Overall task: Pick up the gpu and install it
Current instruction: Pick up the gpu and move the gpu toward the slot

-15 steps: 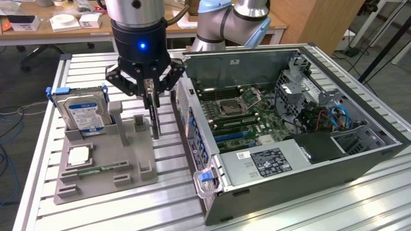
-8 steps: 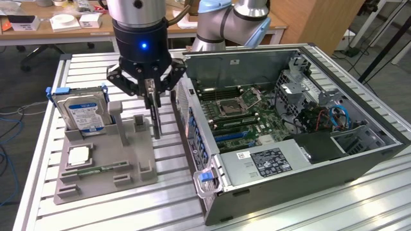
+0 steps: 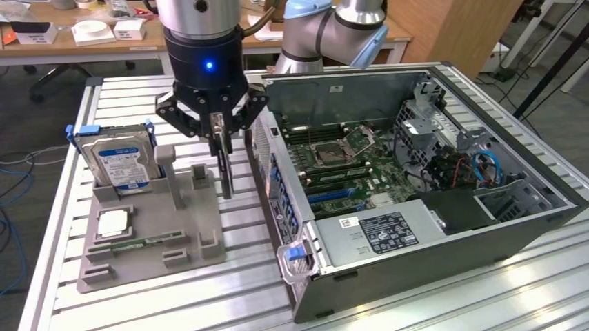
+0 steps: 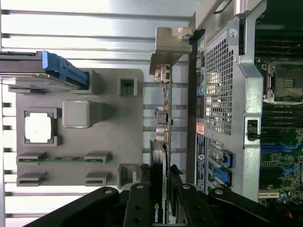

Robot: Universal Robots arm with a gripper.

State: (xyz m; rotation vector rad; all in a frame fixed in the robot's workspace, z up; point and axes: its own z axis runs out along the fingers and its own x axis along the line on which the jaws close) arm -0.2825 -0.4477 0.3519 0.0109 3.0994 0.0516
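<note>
Clamping the gpu (image 3: 225, 172) edge-on (jaws only card-thickness apart), the end effector (image 3: 217, 133) hangs beside the computer case (image 3: 432, 265).

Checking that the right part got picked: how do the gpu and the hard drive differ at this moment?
The gpu is clamped in the gripper, hanging beside the computer case; the hard drive stands slotted in the grey fixture, untouched. The gpu is a thin card with a silver end bracket; the hard drive is a thicker block with a blue-white label and a blue rail. Both stand on edge.
</note>
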